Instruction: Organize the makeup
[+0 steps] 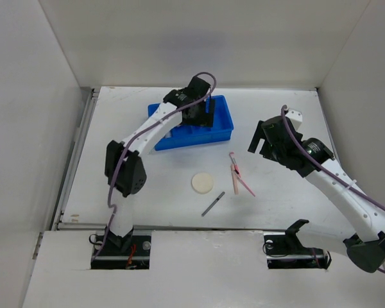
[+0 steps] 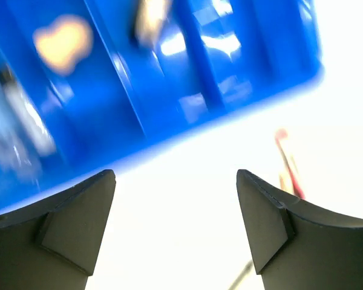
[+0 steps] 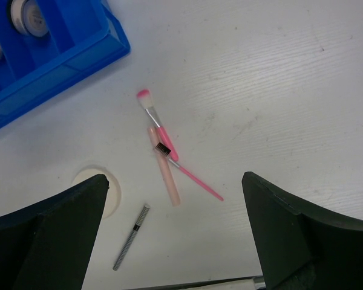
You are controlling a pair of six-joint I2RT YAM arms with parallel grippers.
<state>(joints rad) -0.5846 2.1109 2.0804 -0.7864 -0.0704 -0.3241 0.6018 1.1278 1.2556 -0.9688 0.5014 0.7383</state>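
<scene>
We hold both grippers open – some pieces sit in the blue tray (image 1: pixel 221 131), the rest on the table (image 1: pixel 295 115).
Our left gripper (image 1: pixel 196 110) hangs over the tray, fingers spread wide and holding nothing; a beige sponge (image 2: pixel 63 41) and clear vials (image 2: pixel 24 130) show blurred in its compartments. Our right gripper (image 1: pixel 260 146) is just as wide and bare above the table, where the pink tools (image 3: pixel 163 151) lie crossed and touching – the cream puff (image 1: pixel 203 183) and dark pencil (image 1: pixel 213 203) near them, apart.

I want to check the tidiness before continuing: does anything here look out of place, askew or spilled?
Outside the blue tray, on the table, lie the cream puff, the dark pencil and the pink tools, which cross over each other. The tray itself sits askew to the table edge. Nothing looks spilled or broken.
</scene>
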